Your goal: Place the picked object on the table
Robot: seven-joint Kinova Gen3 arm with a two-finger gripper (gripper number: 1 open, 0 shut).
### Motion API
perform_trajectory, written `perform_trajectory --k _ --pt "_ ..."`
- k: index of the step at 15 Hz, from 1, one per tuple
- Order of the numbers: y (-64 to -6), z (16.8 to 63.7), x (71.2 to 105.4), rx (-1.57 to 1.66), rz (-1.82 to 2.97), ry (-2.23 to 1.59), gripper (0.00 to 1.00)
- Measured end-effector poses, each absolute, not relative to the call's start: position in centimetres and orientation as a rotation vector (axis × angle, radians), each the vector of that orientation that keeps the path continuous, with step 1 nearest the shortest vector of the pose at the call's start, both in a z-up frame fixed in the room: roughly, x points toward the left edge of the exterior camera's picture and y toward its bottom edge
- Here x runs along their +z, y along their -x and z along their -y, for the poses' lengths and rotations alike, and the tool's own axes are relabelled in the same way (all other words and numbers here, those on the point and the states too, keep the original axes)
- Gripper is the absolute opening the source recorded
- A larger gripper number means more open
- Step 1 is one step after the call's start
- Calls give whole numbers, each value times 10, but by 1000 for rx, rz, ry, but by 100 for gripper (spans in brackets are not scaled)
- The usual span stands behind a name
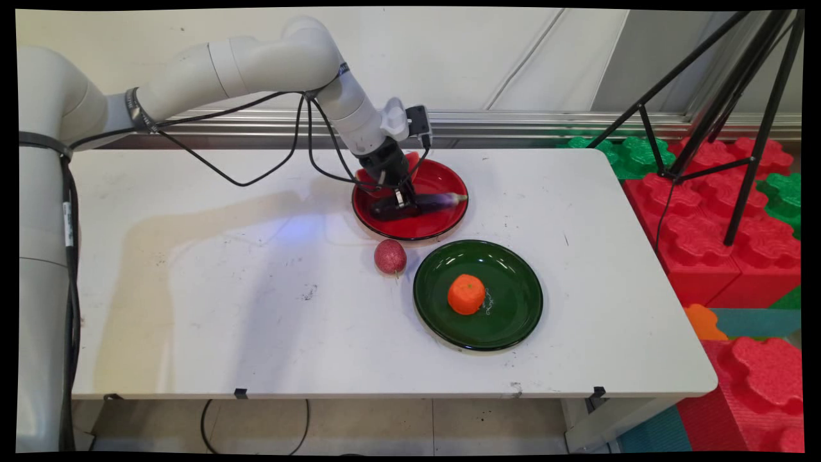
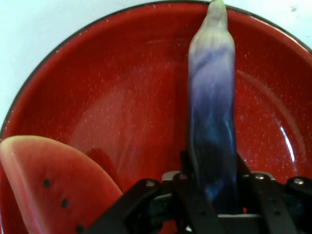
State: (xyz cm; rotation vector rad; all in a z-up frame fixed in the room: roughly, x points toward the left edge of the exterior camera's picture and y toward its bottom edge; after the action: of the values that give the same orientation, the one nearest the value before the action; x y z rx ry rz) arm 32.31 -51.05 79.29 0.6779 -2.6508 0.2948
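Tool (image 1: 403, 200) clamped on the purple eggplant (image 2: 212, 122), low over the red plate (image 2: 122, 87) beside a watermelon slice (image 2: 53, 180).

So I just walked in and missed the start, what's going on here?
The arm's gripper is down in the red plate at the table's far side, its fingers closed around a purple eggplant that lies in the plate. A watermelon slice sits in the same plate beside it. Nearer the camera, an orange rests in a green plate, and a reddish fruit lies on the table between the two plates.
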Motion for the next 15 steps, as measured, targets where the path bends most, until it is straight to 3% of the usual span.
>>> perform_trajectory --k 15 --pt "-357 475 853 335 2575 -607 0"
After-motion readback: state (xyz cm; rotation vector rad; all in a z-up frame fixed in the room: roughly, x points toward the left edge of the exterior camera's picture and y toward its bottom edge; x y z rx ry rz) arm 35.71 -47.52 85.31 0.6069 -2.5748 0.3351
